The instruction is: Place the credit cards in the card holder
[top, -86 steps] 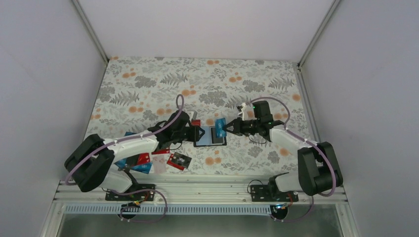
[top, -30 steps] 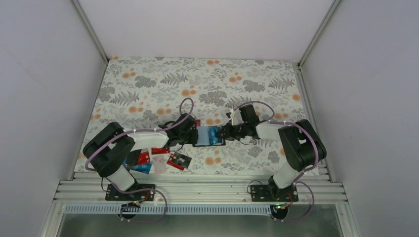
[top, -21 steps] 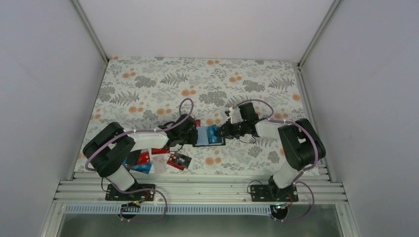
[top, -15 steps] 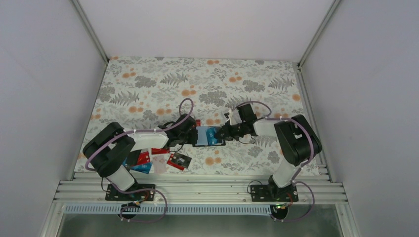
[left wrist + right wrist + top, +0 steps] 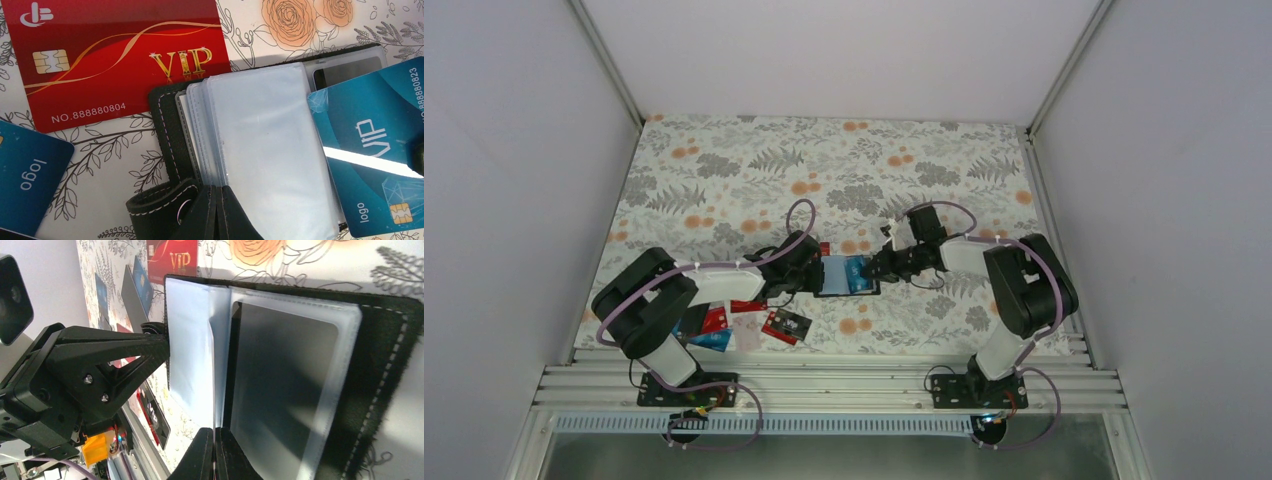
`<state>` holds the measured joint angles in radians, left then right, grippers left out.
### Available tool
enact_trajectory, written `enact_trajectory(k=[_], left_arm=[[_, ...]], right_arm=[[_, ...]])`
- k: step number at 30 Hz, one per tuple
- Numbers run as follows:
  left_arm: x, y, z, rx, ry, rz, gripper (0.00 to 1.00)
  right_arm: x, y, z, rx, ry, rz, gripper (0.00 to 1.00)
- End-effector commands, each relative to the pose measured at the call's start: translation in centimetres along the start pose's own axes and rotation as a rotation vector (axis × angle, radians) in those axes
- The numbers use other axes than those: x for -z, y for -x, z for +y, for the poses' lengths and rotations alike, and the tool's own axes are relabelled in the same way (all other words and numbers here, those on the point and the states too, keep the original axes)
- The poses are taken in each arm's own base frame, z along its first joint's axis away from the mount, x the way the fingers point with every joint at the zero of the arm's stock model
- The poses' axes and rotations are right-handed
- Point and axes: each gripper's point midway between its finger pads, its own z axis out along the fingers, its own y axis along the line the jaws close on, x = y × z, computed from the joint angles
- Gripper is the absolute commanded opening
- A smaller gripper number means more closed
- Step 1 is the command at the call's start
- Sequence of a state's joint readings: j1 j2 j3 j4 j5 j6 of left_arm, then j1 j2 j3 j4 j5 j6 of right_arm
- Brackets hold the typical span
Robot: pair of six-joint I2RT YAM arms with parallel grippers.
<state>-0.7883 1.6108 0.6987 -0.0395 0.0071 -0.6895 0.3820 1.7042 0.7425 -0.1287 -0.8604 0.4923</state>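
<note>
Arms (image 5: pixel 724 284) flank the card holder (image 5: pixel 832 276); credit cards (image 5: pixel 724 326) clutter near-left; far table (image 5: pixel 824 160) lies free.

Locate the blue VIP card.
In the left wrist view, the blue VIP card is at the right edge, overlapping the open card holder's right side.

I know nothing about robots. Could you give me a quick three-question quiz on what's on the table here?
1. True or false: the card holder is folded shut.
2. The blue card is: A, fully tucked inside a sleeve; B, partly over the open holder; C, underneath the red card.
3. Fill in: the gold word printed on the red card is ___.

Key: 1 false; 2 B; 3 VIP.
</note>
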Motion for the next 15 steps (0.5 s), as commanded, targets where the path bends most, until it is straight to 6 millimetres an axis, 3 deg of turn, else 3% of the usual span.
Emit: enact_trajectory(k=[1,15], left_arm=[[-0.85,-2.12,2.05,-0.011,0.074,0.056,0.02],[-0.89,-2.12,2.04,-0.01,0.074,0.059,0.03]], right_arm=[[0.7,0.56,-0.05,0.003,-0.005,-0.01,0.04],[0.13,0.3,0.5,0.002,0.064,0.026,0.04]])
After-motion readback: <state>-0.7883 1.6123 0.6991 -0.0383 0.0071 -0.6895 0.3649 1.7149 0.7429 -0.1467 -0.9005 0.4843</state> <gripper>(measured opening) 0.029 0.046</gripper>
